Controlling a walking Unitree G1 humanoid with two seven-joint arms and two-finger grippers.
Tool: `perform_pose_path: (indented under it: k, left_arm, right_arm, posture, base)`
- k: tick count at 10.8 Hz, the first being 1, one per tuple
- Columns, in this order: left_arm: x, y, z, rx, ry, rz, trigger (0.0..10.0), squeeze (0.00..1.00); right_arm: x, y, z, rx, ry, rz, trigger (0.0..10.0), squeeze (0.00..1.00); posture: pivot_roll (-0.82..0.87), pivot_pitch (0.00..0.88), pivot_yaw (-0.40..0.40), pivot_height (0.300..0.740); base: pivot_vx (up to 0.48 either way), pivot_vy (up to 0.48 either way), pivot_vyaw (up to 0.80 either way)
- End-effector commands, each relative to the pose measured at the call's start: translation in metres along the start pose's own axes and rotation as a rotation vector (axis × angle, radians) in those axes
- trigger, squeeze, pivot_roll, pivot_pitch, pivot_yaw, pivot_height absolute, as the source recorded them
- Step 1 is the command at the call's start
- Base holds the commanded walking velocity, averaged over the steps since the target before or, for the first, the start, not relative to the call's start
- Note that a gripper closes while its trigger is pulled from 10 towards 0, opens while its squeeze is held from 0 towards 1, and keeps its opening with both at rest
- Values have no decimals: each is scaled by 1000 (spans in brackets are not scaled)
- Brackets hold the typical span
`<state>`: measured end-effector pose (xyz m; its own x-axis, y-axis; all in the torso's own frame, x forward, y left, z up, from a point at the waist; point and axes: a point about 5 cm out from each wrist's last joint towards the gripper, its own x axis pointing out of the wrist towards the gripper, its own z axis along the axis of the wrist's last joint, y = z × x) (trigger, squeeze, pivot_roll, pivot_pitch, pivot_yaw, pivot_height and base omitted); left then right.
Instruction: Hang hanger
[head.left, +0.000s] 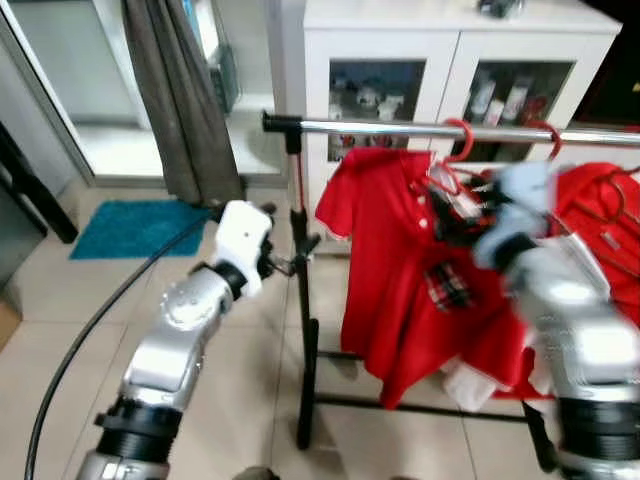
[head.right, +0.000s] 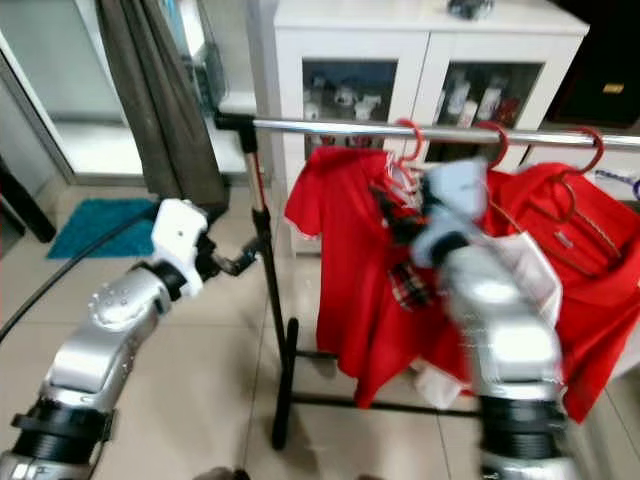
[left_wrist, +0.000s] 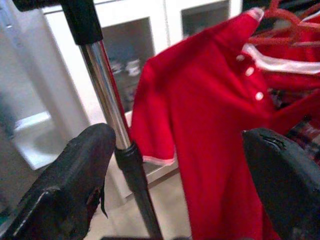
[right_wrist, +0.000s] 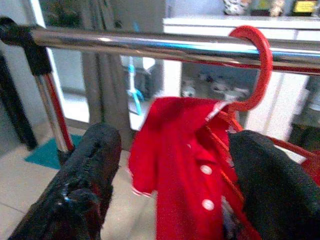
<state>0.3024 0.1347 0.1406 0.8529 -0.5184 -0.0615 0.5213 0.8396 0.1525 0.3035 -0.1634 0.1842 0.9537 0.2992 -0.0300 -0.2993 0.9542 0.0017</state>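
Observation:
A red polo shirt (head.left: 385, 250) hangs on a red hanger whose hook (right_wrist: 255, 55) sits over the chrome rail (head.left: 400, 128) of a clothes rack. My right gripper (right_wrist: 170, 170) is open just below the rail, with the shirt's collar and the hanger's neck between its spread fingers; the arm is blurred in the eye views. My left gripper (left_wrist: 185, 170) is open beside the rack's upright pole (left_wrist: 107, 95), which stands close to one finger (left_wrist: 75, 170). In the eye views this gripper (head.left: 290, 262) reaches toward the pole at mid height.
More red hangers (head.left: 548, 140) and red garments (head.left: 600, 210) hang further right on the rail. A white glass-door cabinet (head.left: 440, 40) stands behind the rack. A grey curtain (head.left: 180, 100) and a teal mat (head.left: 130, 228) are at left. A black cable (head.left: 90, 330) runs through the air to my left gripper.

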Motion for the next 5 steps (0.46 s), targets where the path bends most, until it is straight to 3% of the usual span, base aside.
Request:
perform_pose_path:
  k: [1, 3, 5]
  left_arm:
    - [1, -1, 1, 11, -4, 3, 10000, 588]
    - [3, -3, 1, 13, -6, -2, 10000, 588]
    - [3, -4, 0, 11, -7, -5, 10000, 584]
  right_arm:
    - [3, -2, 5, -11, -24, -29, 10000, 1000]
    - [2, -1, 6, -69, -38, -53, 10000, 1000]
    - [0, 0, 10, -68, -88, -42, 10000, 1000]
  posture:
    - [-117, 3, 49, 740]
    - [-124, 2, 48, 740]
    - [-127, 5, 46, 740]
  base:
    - [0, -266, 800]
    - [0, -262, 800]
    - [0, -262, 644]
